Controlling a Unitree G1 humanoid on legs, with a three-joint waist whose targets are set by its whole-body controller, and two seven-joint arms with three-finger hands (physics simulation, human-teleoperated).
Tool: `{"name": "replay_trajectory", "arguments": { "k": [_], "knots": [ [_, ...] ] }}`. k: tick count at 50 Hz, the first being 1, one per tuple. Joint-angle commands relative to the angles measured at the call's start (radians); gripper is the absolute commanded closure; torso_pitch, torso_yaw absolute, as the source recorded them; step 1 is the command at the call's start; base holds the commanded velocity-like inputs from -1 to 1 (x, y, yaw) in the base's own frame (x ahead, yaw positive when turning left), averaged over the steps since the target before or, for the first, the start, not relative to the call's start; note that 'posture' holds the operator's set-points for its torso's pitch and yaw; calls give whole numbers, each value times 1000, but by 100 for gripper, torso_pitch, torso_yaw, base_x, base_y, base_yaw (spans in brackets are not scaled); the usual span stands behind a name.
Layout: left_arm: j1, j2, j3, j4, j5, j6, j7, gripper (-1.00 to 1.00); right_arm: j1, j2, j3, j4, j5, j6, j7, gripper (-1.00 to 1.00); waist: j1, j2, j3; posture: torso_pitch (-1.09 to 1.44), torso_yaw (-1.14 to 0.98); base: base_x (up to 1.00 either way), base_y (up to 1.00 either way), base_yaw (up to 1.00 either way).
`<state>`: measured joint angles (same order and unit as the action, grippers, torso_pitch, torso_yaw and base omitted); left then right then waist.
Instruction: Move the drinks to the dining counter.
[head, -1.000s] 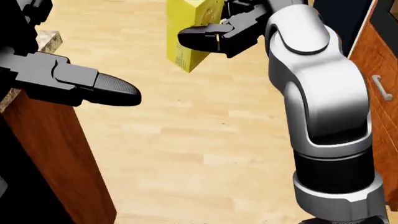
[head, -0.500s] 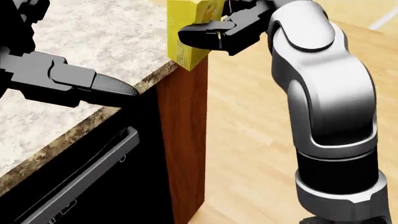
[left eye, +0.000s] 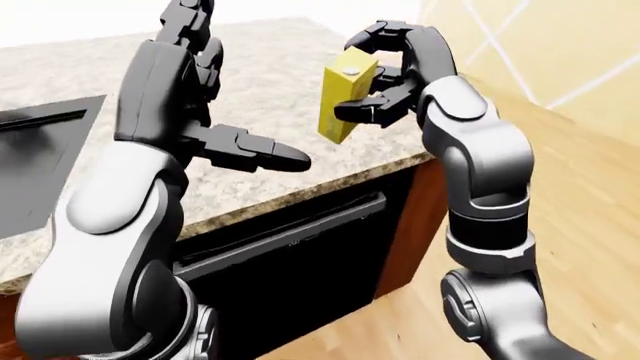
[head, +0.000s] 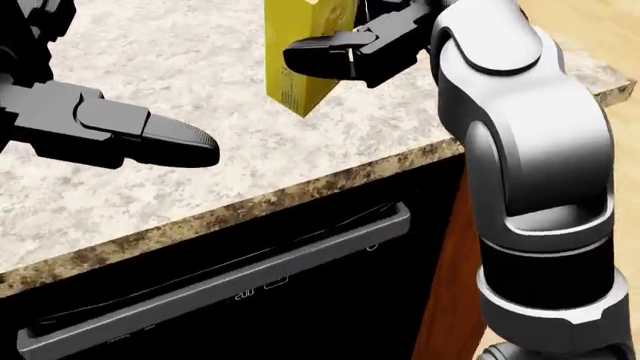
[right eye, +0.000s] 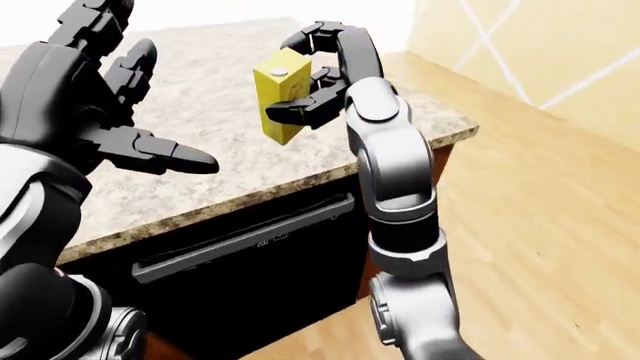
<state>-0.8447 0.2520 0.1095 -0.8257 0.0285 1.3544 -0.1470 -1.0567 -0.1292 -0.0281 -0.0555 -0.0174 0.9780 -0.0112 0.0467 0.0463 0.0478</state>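
Currently a yellow drink carton (right eye: 280, 103) is held up in the air by the right hand (right eye: 318, 75), black fingers (right eye: 296, 110) closed round its sides, tilted slightly, small round cap on its top face. In both eye views the carton is seen above the speckled granite counter (right eye: 220, 172), near the counter's right-hand corner, not touching the surface. In the head view only the carton's lower part is seen at the top edge, gripped by the same fingers.

The left hand (left eye: 215, 112) is held apart from the carton, to its left in all views, fingers spread open and empty, one finger (head: 165, 139) pointed toward the right over the counter.

Below the counter edge a black appliance front with a long grey handle bar (head: 230, 281) is seen, and a red-brown wood panel (left eye: 410, 225) beside it at right. A dark recessed panel (left eye: 40, 165) is set in the counter at the left of the left-eye view. Light wood floor (right eye: 540, 225) is seen at right.
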Motion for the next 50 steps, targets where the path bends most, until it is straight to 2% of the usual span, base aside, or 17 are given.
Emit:
{"name": "replay_trajectory", "arguments": {
  "k": [1,8,11,13,21,25,28,29,32,38,40,42,43,45,46,48,50],
  "knots": [
    [-32,3,-4,-22,-4,-43,0,-100,-43,-18,-29,-43,-12,-41,-12,100,-8,-1,-32,0,0,0,0,100],
    [-33,2,-6,-23,-5,-41,2,-100,-44,-18,-29,-45,-12,-39,-11,100,-27,-76,-9,0,0,0,0,100],
    [-31,3,-5,-27,-5,-39,2,-100,-39,-17,-28,-46,-13,-41,-10,100,-26,-140,-42,0,0,0,0,100],
    [-32,3,-5,-29,-6,-36,2,-100,-40,-17,-28,-47,-13,-39,-10,100,-22,-129,-12,0,0,0,0,100],
    [-29,4,-5,-24,-6,-44,2,-100,-32,-17,-24,-38,-24,-46,-10,100,-29,-55,-27,0,0,0,0,79],
    [-32,3,-7,-23,-6,-42,3,-100,-34,-18,-25,-35,-32,-50,-9,100,-53,17,-25,0,0,0,0,3],
    [-29,4,-6,-23,-6,-44,2,-100,-24,-19,-20,-32,-45,-45,-3,100,-61,-17,-11,0,0,0,0,0],
    [-30,5,-6,-21,-5,-45,2,-100,-25,-20,-20,-37,-47,-40,0,100,-62,-10,-45,0,0,20,0,0],
    [-33,4,-7,-21,-5,-43,2,-100,-26,-19,-19,-38,-53,-40,6,100,-51,-10,13,0,0,57,0,0],
    [-38,5,-8,-20,-5,-40,1,-100,-29,-17,-23,-32,-59,-46,8,100,-40,-34,17,0,0,54,0,0],
    [-41,6,-8,-23,-5,-36,1,-100,-30,-17,-22,-31,-60,-44,9,100,-34,-52,8,0,0,1,0,0],
    [-43,6,-7,-22,-4,-35,1,-100,-30,-17,-23,-29,-61,-47,10,100,-27,-108,-8,0,0,0,0,0],
    [-40,5,-7,-23,-5,-37,1,-100,-30,-17,-22,-33,-62,-39,10,100,-33,-62,9,0,0,0,0,0],
    [-37,5,-7,-24,-4,-39,1,-100,-27,-14,-22,-32,-63,-32,10,100,-37,-57,0,0,0,0,0,0],
    [-36,4,-9,-23,-4,-39,2,-100,-24,-14,-21,-29,-63,-35,12,100,-38,-49,-34,0,0,29,0,0],
    [-41,4,-10,-23,-4,-36,2,-100,-24,-13,-22,-37,-62,-31,14,100,-45,-41,5,0,0,37,0,0],
    [-35,1,-12,-17,-2,-46,4,-100,-20,-15,-24,-28,-62,-43,16,100,-49,-24,-6,0,0,37,0,0]
  ]
}}
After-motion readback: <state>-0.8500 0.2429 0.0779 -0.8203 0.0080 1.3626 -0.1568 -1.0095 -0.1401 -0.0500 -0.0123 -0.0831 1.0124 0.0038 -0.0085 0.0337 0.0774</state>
